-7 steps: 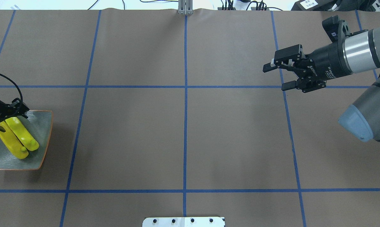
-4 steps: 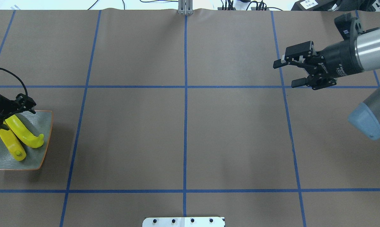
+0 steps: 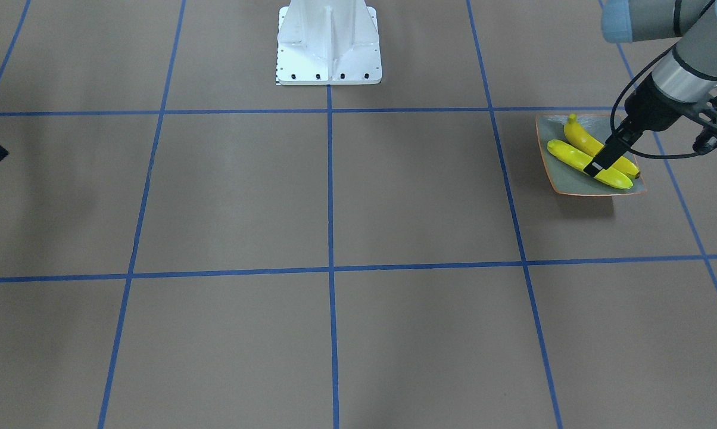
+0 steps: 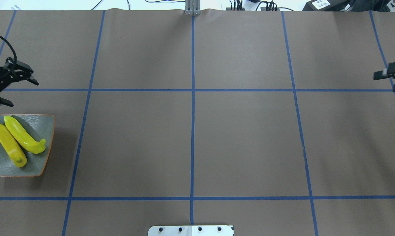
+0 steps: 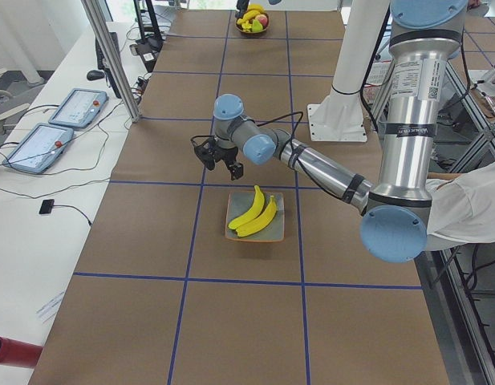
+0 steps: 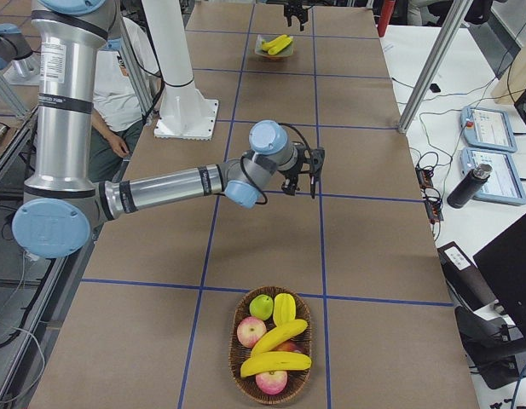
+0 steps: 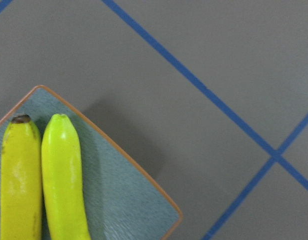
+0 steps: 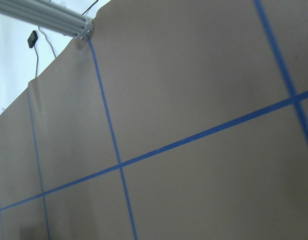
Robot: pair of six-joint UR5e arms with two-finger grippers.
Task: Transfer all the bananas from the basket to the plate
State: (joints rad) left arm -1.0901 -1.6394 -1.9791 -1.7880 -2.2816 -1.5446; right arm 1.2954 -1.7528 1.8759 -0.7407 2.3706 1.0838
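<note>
Left hand withdrawn, open | bananas on plate, apart from hand

Table is covered in brown paper, gridded with blue tape. Lighting is even and diffuse, shadows soft. White bench runs along the far side with two tablets and loose cables on it. A slanted aluminium post stands at the table edge. Red cylinder sits at the bench's near end. Right-side view shows a dark bottle beside the tablets and a black monitor in the near corner.
</note>
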